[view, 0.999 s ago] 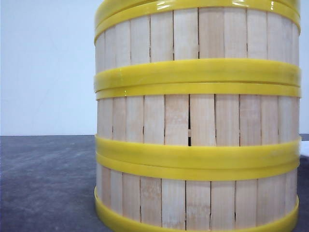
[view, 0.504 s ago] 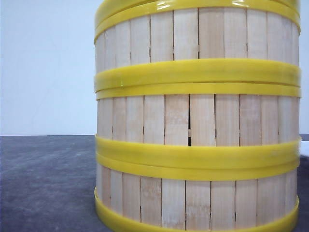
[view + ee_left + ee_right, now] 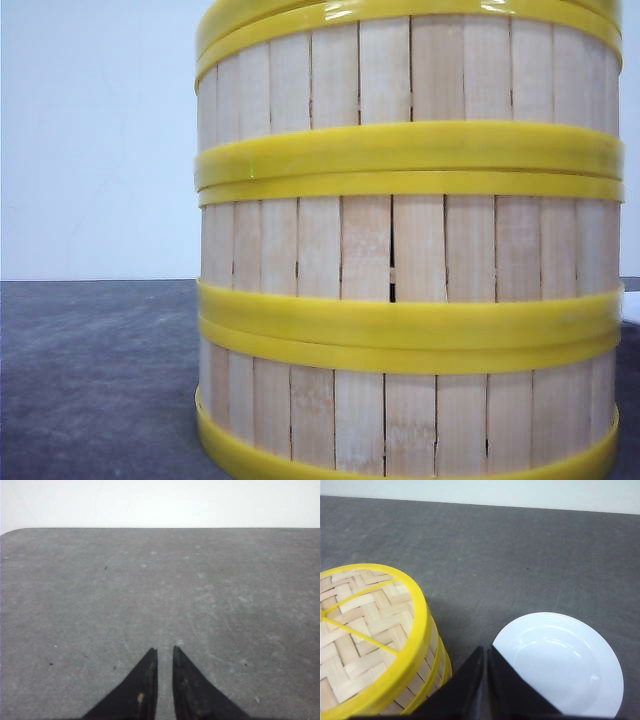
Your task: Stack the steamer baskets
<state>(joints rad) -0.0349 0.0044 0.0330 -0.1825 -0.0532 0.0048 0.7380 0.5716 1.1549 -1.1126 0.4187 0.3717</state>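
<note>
The steamer baskets (image 3: 410, 250) stand stacked in one column right in front of the front camera, pale slat walls between yellow rings; three tiers show. In the right wrist view the stack's woven top (image 3: 365, 630) with its yellow rim appears beside my right gripper (image 3: 485, 651), which is shut with nothing between its fingers and hangs above the table between the stack and a plate. My left gripper (image 3: 165, 651) hovers over bare grey table, its black fingers a narrow slit apart, holding nothing.
A white empty plate (image 3: 565, 665) lies on the dark grey table (image 3: 520, 555) close beside the stack. The table's far edge (image 3: 160, 528) meets a white wall. Neither arm shows in the front view.
</note>
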